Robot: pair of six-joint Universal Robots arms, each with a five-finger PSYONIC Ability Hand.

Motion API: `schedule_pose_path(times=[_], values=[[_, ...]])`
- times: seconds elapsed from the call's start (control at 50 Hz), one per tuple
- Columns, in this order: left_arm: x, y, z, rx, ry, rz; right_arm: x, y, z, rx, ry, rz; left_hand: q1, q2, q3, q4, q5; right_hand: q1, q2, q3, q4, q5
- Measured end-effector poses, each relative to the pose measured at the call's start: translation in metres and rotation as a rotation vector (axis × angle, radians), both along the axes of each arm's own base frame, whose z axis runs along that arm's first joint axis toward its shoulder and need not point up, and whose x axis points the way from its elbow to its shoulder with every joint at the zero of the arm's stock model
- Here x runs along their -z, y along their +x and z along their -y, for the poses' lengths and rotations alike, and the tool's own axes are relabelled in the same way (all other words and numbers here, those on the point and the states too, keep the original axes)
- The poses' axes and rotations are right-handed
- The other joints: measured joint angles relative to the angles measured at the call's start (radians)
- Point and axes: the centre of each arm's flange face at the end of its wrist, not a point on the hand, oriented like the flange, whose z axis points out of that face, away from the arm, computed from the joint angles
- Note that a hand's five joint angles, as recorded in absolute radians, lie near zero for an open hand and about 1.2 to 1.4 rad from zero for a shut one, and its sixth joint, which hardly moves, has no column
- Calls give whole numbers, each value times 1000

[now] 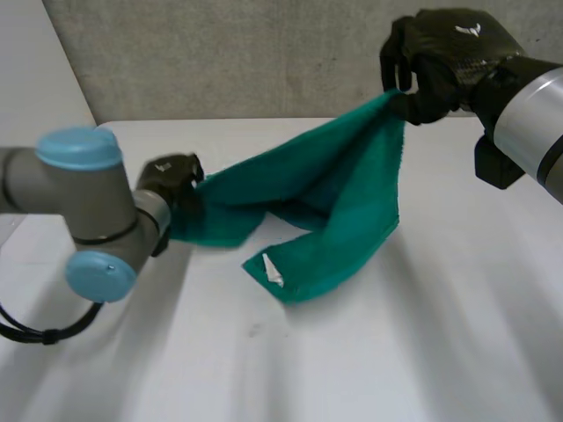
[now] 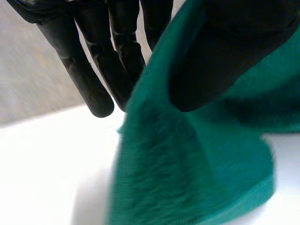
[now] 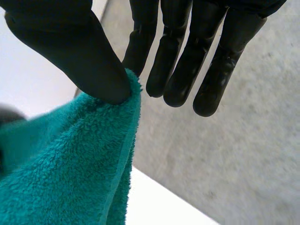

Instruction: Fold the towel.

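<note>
Nearest the camera is the left arm point(image 1: 88, 211), its grey elbow and light-blue caps low over the white table point(image 1: 413, 352). At its end the left hand point(image 1: 169, 178) sits just above the tabletop and grips one end of the teal towel point(image 1: 343, 189). In the left wrist view its thumb point(image 2: 220, 61) presses down onto the terry pile while the fingers point(image 2: 96, 86) run nearly straight behind the cloth's edge, so the towel is pinched between them.

From there the towel climbs across the middle of the table to the right hand point(image 1: 444, 61), which is raised well above the surface in front of the grey wall point(image 1: 246, 53). The right wrist view shows that hand's thumb point(image 3: 79, 56) clamping the towel's hemmed corner against the nearest finger, while its other fingers point(image 3: 211, 65) hang straight and free of the cloth.

Between the two hands the towel sags in a loose drape. Its lowest fold hangs just clear of the table, and a small white label point(image 1: 274, 269) shows at that bottom edge.
</note>
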Motion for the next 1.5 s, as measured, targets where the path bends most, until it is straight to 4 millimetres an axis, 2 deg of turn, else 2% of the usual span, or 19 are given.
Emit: schedule_pose_path(times=[0.02, 0.08, 0.12, 0.18, 0.34, 0.44, 0.56, 0.62, 0.66, 0.72, 0.8, 0.9, 1.06, 1.1, 1.14, 1.24, 1.38, 1.44, 1.5], values=[[-21, 5, -7, -3, -43, 7, 10, -2, 7, 13, 21, -25, 0, 0, 0, 0, 0, 0, 0, 0, 0, 1], [-33, 8, -13, -1, -68, 13, 20, -3, 13, 21, 41, -55, 0, 0, 0, 0, 0, 0, 0, 0, 0, 1], [-65, 17, -34, 36, -143, 50, 56, -2, 28, 25, 103, -169, 0, 2, 1, 0, 0, 0, 0, 0, 0, 1], [-77, 22, -50, 75, -177, 96, 87, 0, 34, 13, 158, -268, 0, 2, 2, 0, 0, 0, 0, 0, 0, 4], [-66, 29, -64, 129, -166, 215, 135, 5, 37, -24, 268, -366, 0, 4, 4, 1, 0, 0, 0, 0, 0, 7], [-41, 27, -45, 138, -149, 314, 149, 9, 48, -23, 286, -367, 0, 4, 5, 1, 0, 0, 0, 0, 0, 7], [-69, 11, 8, 81, -360, 345, 107, 19, 87, 45, 74, -311, 0, 6, 6, 1, 0, 0, 0, 6, 0, 7], [-126, -1, 31, 16, -617, 278, 52, 24, 110, 120, -156, -233, 0, 6, 7, 4, 0, 0, 5, 6, 2, 7], [-169, -5, 34, -30, -796, 214, 25, 25, 115, 152, -264, -188, 0, 6, 7, 4, 0, 0, 5, 6, 4, 7], [-238, -5, 22, -103, -1066, 97, -46, 21, 110, 224, -534, -56, 0, 6, 7, 4, 0, 0, 5, 6, 5, 7], [-272, 1, -5, -133, -1187, 18, -89, 12, 87, 250, -699, 30, 0, 6, 7, 5, 0, 0, 5, 6, 5, 7], [-249, 7, -19, -106, -1101, 24, -78, 6, 65, 215, -681, 9, 0, 6, 7, 5, 0, 0, 5, 6, 5, 7], [-125, 36, -49, -34, -707, 149, 43, -1, 29, 96, -255, -241, 0, 7, 7, 5, 0, 0, 5, 6, 5, 8], [-113, 38, -53, -26, -669, 162, 51, -1, 27, 90, -229, -255, 0, 7, 7, 5, 0, 0, 5, 6, 5, 8], [-69, 44, -70, 2, -540, 206, 107, -3, 5, 35, -42, -346, 0, 7, 7, 5, 0, 0, 5, 6, 5, 8], [-19, 49, -89, 41, -380, 265, 167, -1, -18, -35, 132, -423, 0, 7, 7, 5, 0, 0, 5, 6, 5, 8], [14, 53, -99, 67, -250, 315, 197, 0, -27, -64, 222, -456, 0, 7, 7, 5, 0, -1, 4, 6, 5, 8], [15, 55, -100, 66, -224, 324, 190, -2, -25, -50, 205, -442, 0, 7, 7, 5, 0, -350, -447, -432, -442, -409], [11, 57, -101, 60, -217, 325, 173, -5, -21, -25, 161, -412, 0, 7, 7, 5, 0, -462, -568, -579, -592, -562]])
